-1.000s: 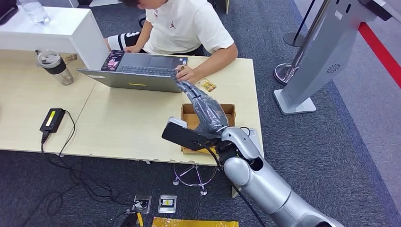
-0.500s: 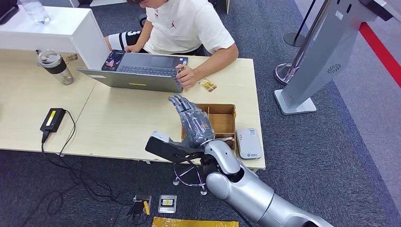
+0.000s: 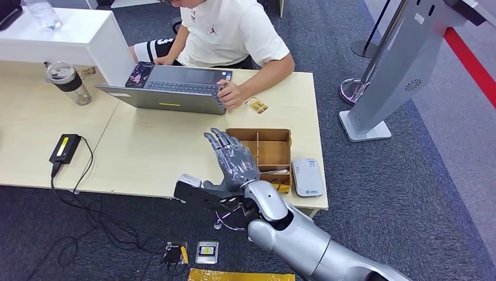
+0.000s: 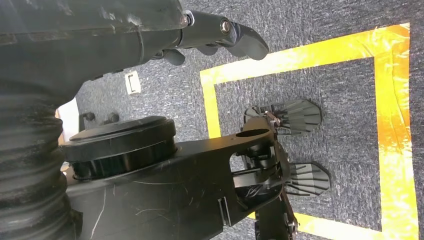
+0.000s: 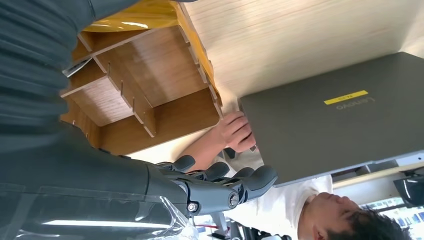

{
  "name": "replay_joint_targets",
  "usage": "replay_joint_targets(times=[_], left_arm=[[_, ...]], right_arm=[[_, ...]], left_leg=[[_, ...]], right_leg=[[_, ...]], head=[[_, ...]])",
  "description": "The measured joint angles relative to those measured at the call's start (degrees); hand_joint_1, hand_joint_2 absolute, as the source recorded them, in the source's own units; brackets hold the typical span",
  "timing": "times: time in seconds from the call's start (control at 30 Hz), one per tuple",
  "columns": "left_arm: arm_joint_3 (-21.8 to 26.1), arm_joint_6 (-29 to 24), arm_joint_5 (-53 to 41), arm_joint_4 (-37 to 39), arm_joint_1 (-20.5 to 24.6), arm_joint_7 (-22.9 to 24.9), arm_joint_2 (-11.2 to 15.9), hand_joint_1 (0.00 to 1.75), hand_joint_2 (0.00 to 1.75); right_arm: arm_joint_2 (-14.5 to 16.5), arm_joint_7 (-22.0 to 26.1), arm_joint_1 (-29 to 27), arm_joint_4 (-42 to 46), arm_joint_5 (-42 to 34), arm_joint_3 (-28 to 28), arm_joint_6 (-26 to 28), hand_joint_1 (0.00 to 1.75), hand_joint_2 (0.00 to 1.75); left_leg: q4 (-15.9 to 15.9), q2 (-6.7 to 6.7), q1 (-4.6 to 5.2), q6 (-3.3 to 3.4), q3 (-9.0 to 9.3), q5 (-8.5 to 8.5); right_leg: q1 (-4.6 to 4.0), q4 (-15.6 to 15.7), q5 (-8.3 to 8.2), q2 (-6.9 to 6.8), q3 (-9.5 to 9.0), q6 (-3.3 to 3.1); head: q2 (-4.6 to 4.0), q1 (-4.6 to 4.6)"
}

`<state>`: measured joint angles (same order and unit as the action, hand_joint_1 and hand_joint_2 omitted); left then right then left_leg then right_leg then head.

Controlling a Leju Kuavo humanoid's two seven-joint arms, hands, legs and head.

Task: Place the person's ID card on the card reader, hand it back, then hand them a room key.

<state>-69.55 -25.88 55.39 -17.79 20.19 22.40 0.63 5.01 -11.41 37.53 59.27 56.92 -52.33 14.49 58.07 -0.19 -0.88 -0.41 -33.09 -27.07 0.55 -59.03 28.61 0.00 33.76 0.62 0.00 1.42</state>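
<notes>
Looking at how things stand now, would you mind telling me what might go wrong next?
1. The right robot hand is open and empty, while a card lies on the table beside the person's hand; reaching for it could bump that hand or the laptop.
2. The wooden box lies between them, so a low reach might knock it.

pale matt wood-grain table [image 3: 158,152], brown wooden divided tray [image 3: 272,146], smooth matt grey laptop [image 3: 169,96], glossy silver metal arm [image 3: 310,243], rough grey carpet [image 3: 409,175]
</notes>
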Motion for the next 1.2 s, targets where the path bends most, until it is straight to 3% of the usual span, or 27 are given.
replay_joint_targets(times=[0.77, 1.2], left_arm=[[0.0, -1.8, 6.4, -0.4, -1.2, -0.4, 0.0, 0.00, 1.75], [0.0, -3.4, 6.9, -0.4, -1.5, -0.2, 0.0, 0.00, 1.75]], right_arm=[[0.5, -8.0, 0.5, -6.6, 0.4, -2.0, 0.7, 0.00, 1.75], [0.9, -5.6, 0.6, -9.1, -3.7, -1.2, 0.1, 0.00, 1.75]], left_leg=[[0.0, 0.00, 0.00, 0.00, 0.00, 0.00], [0.0, 0.00, 0.00, 0.00, 0.01, 0.00]], right_leg=[[0.00, 0.0, 0.00, 0.00, 0.00, 0.00], [0.00, 0.0, 0.00, 0.00, 0.01, 0.00]], head=[[0.00, 0.00], [0.00, 0.00]])
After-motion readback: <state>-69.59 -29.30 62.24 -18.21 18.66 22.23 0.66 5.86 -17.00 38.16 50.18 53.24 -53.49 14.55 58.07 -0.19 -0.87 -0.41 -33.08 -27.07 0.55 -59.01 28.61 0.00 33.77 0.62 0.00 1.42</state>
